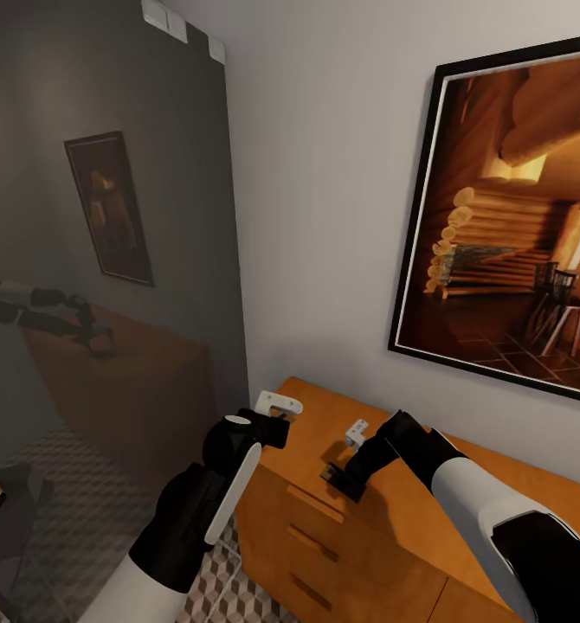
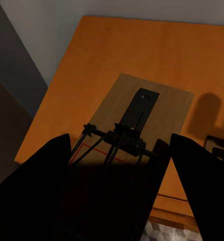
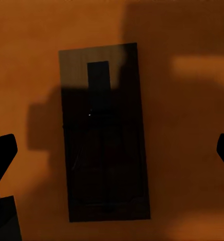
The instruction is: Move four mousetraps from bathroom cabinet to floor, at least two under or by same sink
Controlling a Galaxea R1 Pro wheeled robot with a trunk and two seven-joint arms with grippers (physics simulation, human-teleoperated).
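Left gripper (image 2: pixel 117 191) spread, fingers straddling mousetrap (image 2: pixel 137 125) on cabinet (image 2: pixel 142 55) top. Right gripper (image 3: pixel 112 150) spread wide above second mousetrap (image 3: pixel 104 130), lying flat between fingertips, not touching.

Two mousetraps (image 2: pixel 142 113) (image 3: pixel 104 133) lie on the cabinet (image 1: pixel 325 433) top, below a wall picture (image 1: pixel 506 216).

Home bathroom, cube-patterned floor tiles (image 1: pixel 74 484), wooden cabinet (image 1: pixel 359 536), framed log-cabin picture (image 1: pixel 515 216), large wall mirror (image 1: pixel 108 216)
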